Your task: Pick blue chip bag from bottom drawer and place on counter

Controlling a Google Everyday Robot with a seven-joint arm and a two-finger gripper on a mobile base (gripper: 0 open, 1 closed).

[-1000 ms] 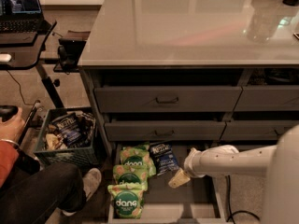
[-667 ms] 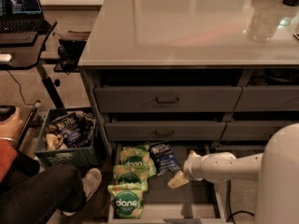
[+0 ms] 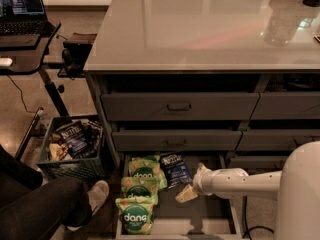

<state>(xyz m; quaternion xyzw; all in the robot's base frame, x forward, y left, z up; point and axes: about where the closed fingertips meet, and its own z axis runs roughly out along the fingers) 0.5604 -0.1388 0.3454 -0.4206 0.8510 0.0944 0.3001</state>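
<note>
The blue chip bag (image 3: pixel 175 169) lies in the open bottom drawer (image 3: pixel 205 216), near its back, just right of the green bags. My gripper (image 3: pixel 188 193) hangs low over the drawer floor, close to the bag's lower right corner. It sits at the end of my white arm (image 3: pixel 240 181), which reaches in from the right. I cannot tell whether it touches the bag. The counter (image 3: pixel 200 29) spreads wide above the drawers, pale and glossy.
Three light green "dang" bags (image 3: pixel 136 215) lie in a row along the drawer's left side. Two shut drawer fronts (image 3: pixel 177 106) sit above. A crate of snack bags (image 3: pixel 75 146) stands at the left, beside a person's leg and shoe (image 3: pixel 95 196). A laptop desk (image 3: pixel 22 39) is at the far left.
My arm's large white link is still in view at the right. The gripper has moved lower by the bag. The person's hand and orange sleeve at the left are gone.
</note>
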